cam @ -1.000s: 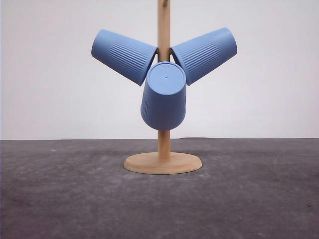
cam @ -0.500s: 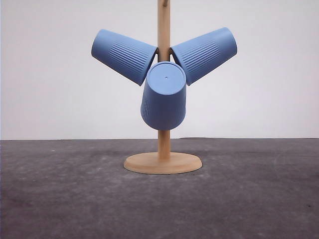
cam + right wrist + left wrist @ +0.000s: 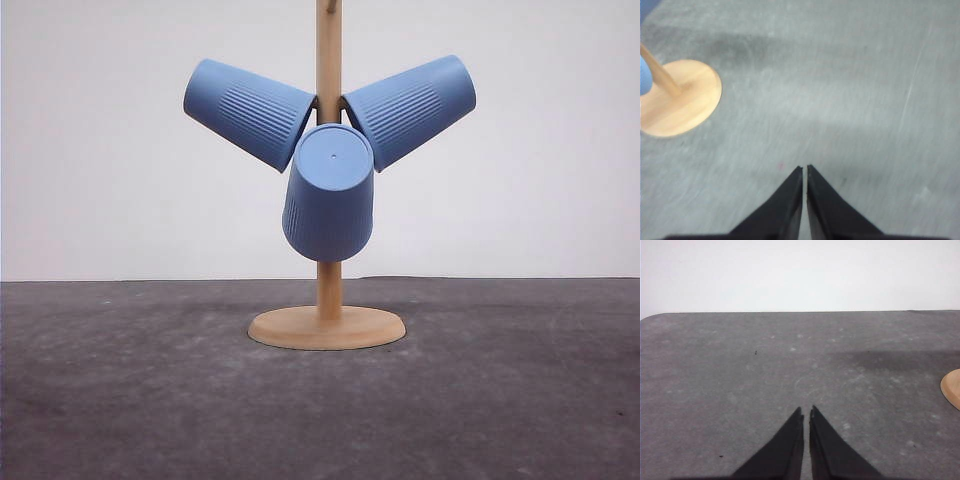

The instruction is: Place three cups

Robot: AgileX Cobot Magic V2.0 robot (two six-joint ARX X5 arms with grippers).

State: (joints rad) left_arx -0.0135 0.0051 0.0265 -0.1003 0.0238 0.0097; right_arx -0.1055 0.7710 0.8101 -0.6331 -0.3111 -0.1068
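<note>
Three light-blue ribbed cups hang mouth-in on a wooden rack in the front view: a left cup (image 3: pixel 248 110) slanting up-left, a right cup (image 3: pixel 412 107) slanting up-right, and a middle cup (image 3: pixel 329 195) pointing its flat base toward the camera. The rack's pole (image 3: pixel 328 45) rises from a round wooden base (image 3: pixel 327 327). My left gripper (image 3: pixel 806 412) is shut with nothing in it, low over bare table. My right gripper (image 3: pixel 805 170) is also shut and holds nothing, hovering to the side of the base (image 3: pixel 677 97).
A dark grey table (image 3: pixel 500 400) runs to a white wall behind the rack. The edge of the wooden base (image 3: pixel 952 388) shows in the left wrist view. A blue sliver of cup (image 3: pixel 645 75) shows beside the pole in the right wrist view.
</note>
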